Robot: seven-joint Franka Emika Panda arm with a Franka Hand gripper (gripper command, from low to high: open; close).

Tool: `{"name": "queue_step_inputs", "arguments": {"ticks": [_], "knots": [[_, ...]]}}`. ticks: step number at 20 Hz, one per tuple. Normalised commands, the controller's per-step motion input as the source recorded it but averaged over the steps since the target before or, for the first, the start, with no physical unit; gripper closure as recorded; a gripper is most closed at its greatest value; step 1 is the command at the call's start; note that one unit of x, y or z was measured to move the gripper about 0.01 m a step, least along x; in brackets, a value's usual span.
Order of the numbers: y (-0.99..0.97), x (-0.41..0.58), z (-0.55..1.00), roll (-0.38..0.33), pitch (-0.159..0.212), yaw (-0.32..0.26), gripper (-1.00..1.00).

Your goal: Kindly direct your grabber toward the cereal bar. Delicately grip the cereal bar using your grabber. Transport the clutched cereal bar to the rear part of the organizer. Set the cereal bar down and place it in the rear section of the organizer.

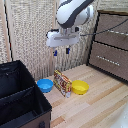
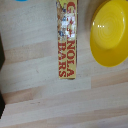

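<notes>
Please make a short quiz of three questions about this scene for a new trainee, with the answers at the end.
1. True or false: the gripper already holds the cereal bar.
2. What lies on either side of the cereal bar in the exterior view? A) two yellow bowls B) a blue bowl and a yellow bowl C) the organizer and the drawer cabinet
3. Fill in: the word readable at the box end in the wrist view is ____.

Key: 1 false, it hangs above the bar, empty. 2 B. 3 BARS.
</notes>
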Motion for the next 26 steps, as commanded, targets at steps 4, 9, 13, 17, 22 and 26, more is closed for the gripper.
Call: {"name": "queue_step_inputs", "arguments": {"ticks": [4, 9, 13, 17, 22, 26], "knots": [[0.00, -0.046, -0.50, -0.046, 0.001, -0.021, -1.00], [0.00, -0.048, -0.50, -0.026, 0.004, -0.020, -1.00], [0.00, -0.033, -0.43, -0.006, 0.001, -0.022, -1.00], [0.00, 0.000, -0.42, -0.022, 0.038, -0.029, -1.00], [0.00, 0.000, -0.43, -0.046, 0.032, -0.016, -1.00], [0.00, 0.001, -0.42, -0.061, 0.051, -0.011, -1.00]]}}
